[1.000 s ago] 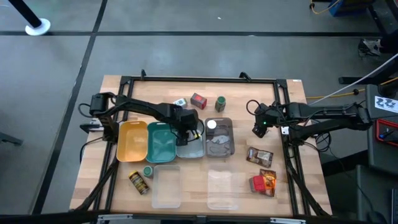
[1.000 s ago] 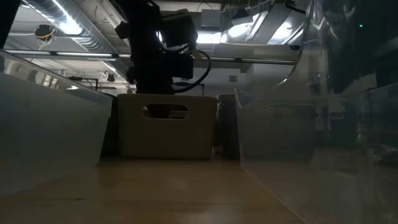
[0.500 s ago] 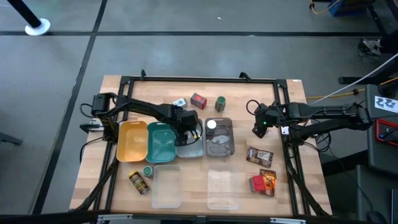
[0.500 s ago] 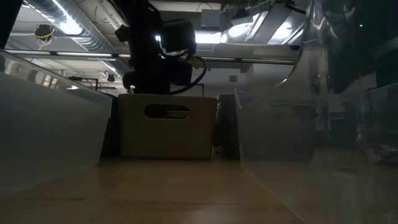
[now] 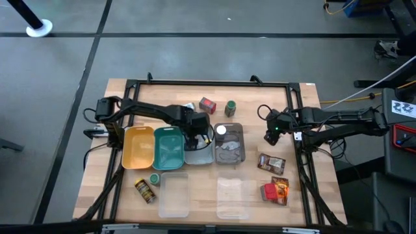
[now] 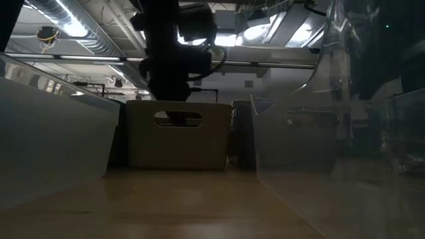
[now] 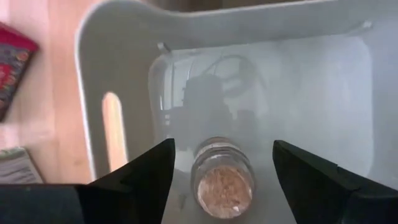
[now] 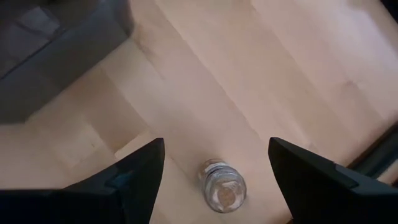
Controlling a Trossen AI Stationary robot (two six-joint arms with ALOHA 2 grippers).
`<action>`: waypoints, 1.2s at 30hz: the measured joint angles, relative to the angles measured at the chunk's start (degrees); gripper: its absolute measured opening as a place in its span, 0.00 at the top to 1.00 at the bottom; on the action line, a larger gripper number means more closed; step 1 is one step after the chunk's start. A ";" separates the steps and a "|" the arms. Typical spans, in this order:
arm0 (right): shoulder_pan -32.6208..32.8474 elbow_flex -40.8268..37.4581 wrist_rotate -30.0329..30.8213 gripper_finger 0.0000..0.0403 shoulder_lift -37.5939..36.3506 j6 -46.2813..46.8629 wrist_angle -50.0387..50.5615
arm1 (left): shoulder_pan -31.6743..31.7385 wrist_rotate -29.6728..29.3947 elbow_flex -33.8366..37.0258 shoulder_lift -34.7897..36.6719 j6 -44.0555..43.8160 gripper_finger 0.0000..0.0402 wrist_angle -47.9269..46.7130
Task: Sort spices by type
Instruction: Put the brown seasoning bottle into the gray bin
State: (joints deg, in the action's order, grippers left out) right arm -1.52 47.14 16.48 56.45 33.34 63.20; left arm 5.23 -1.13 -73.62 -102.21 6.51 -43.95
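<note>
- The left wrist view shows inside the pale grey tray (image 7: 261, 37): a small glass jar (image 7: 222, 180) of tan powder lies on its smooth, glossy floor, between the left gripper (image 7: 224, 163)'s fingers but touching neither. The fingers stand well apart, and the tray's end wall has a slot handle.
- From above, the same gripper (image 5: 197, 130) hangs over the far end of that tray (image 5: 201, 156), and the arm hides the jar.
- The overhead view alone gives the layout: a yellow tray (image 5: 138, 148), a teal tray (image 5: 169, 148), the pale grey one and a darker grey tray (image 5: 235, 151) side by side on the slatted wooden table (image 5: 123, 195).
- A white-capped jar (image 5: 221, 130) stands at the far end of the darker tray.
- Beyond the trays sit a red box (image 5: 208, 105) and a green-capped jar (image 5: 230, 108); a second green cap (image 5: 154, 178) and a yellow-labelled jar (image 5: 144, 190) are at the near left.
- Flat pouches (image 5: 270, 162) and a red packet (image 5: 275, 190) lie near right, well apart from the trays.
- Two clear plastic trays (image 5: 173, 194) rest at the near edge.
- The right gripper (image 5: 273, 133) hovers right of the trays with its fingers apart; its own camera shows a small round jar (image 8: 222, 185) standing on bare wood below it (image 8: 214, 163).
- The low view shows a tray's slotted end wall (image 6: 176, 136) under the dark left arm.
</note>
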 joint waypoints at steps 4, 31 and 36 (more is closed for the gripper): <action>0.02 0.00 0.47 0.29 0.02 2.67 1.75 | 0.08 0.02 -2.32 0.53 3.23 0.37 -2.06; 0.00 -9.87 -2.74 0.29 0.04 8.25 0.85 | 5.01 -0.57 13.44 40.98 -6.90 0.36 7.01; 0.00 -12.26 -3.68 0.29 0.07 8.33 -2.19 | 5.01 -0.73 19.88 47.01 -9.76 0.36 8.39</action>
State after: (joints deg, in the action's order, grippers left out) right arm -1.52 34.88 12.80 56.51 41.66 61.00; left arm 10.24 -1.86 -53.73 -55.21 -3.25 -35.56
